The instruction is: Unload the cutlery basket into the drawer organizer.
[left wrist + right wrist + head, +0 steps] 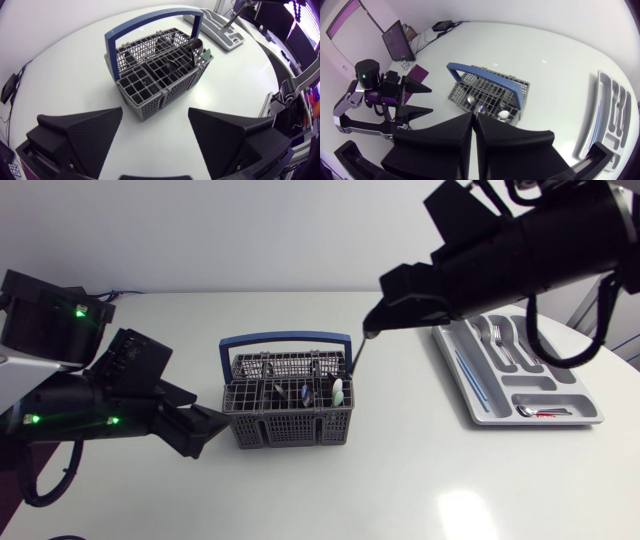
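Right gripper [368, 332] fingers pinched shut on thin utensil [357, 352], likely extraction from basket [290, 420]. Next: lift clear, carry to organizer [590, 408]. Left gripper [155, 127] fingers wide open, empty.

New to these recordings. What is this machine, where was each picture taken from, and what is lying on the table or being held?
This is a robot with two arms at a white table. One picture looks down from a fixed camera overhead. The other two come from a camera on each arm's wrist. On the table stand a grey cutlery basket with a blue handle and cutlery inside, and a grey drawer organizer with forks in it. The left gripper is open beside the basket. The right gripper, above the basket, is shut on a thin piece of cutlery.
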Controlling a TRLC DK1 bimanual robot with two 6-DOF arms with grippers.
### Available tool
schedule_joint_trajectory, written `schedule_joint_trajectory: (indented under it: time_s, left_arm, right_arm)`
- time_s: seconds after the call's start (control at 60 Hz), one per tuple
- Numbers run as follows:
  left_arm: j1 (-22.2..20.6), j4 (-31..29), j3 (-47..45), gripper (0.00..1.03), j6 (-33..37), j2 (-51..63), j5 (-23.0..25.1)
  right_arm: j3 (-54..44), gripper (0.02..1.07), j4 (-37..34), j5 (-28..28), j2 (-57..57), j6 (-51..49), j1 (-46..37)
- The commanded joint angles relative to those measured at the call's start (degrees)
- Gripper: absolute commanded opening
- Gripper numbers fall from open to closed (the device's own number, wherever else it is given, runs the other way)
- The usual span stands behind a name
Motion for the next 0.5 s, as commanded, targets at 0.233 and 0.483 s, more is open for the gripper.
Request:
schedule_joint_trajectory:
  time_s: [0.233,0.483]
  left_arm:
    - [-1.00,-2.38,4.04,0.99,-10.87,4.91,-0.26]
    - [-0.92,-2.47,5.27,0.99,-17.02,6.32,-0.17]
  right_arm:
    - [-7.94,0.08,-5.29,-0.23,-4.68,-10.59,-15.63]
    - [-12.07,0.08,-6.43,0.04,-4.07,-21.84,-31.18]
